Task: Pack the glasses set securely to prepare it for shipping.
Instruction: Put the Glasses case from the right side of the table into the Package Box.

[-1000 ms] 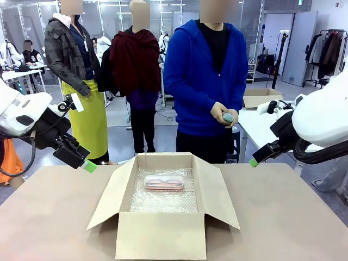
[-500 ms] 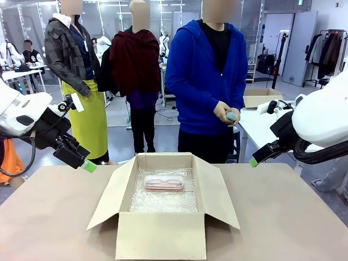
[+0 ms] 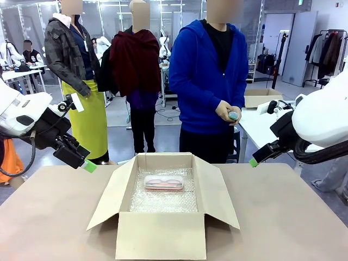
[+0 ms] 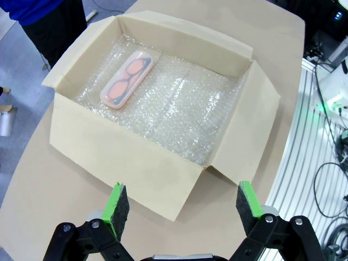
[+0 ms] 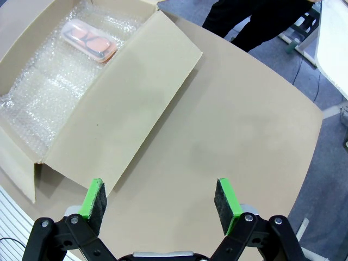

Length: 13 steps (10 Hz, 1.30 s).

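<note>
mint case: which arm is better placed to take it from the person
Right, likely. The person's hands hold the mint case right of the box, nearer the right gripper, which hangs open past the right flap. The left gripper, open too, is across the box from it.

Pink case (image 3: 163,182) in, mint green case (image 3: 232,115) out!
Pink lies flat, clear lid up, on bubble wrap (image 3: 163,204) near the box's (image 3: 161,239) far wall; mint sits clasped in the person's hands (image 3: 224,111).
</note>
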Motion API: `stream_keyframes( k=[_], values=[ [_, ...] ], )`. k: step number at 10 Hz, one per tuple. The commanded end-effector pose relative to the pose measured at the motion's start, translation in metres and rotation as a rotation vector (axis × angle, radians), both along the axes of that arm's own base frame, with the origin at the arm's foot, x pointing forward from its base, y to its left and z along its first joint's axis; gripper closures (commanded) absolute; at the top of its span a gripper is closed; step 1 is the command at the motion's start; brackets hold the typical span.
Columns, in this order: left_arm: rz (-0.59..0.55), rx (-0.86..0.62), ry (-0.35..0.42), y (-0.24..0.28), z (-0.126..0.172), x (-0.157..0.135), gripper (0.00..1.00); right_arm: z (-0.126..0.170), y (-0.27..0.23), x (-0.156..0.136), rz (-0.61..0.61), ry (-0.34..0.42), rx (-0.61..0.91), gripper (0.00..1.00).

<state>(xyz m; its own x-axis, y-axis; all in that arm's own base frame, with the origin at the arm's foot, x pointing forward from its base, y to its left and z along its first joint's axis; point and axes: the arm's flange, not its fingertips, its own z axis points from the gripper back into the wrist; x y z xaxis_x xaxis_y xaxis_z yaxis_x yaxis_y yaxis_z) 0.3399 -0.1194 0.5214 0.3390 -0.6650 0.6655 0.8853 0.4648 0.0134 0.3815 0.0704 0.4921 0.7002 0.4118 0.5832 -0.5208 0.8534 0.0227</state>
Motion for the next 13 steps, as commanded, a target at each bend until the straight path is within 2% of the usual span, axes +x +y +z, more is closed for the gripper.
stream_keyframes(
  k=[1,13],
  values=[
    [-0.022,-0.018,-0.005,0.0028,-0.0006,0.0011,0.0,-0.0004,0.0001,-0.0006,0.005,0.003,-0.001,0.0],
    [-0.022,-0.018,-0.005,0.0028,-0.0006,0.0011,0.0,-0.0004,0.0001,-0.0006,0.005,0.003,-0.001,0.0]
  ],
)
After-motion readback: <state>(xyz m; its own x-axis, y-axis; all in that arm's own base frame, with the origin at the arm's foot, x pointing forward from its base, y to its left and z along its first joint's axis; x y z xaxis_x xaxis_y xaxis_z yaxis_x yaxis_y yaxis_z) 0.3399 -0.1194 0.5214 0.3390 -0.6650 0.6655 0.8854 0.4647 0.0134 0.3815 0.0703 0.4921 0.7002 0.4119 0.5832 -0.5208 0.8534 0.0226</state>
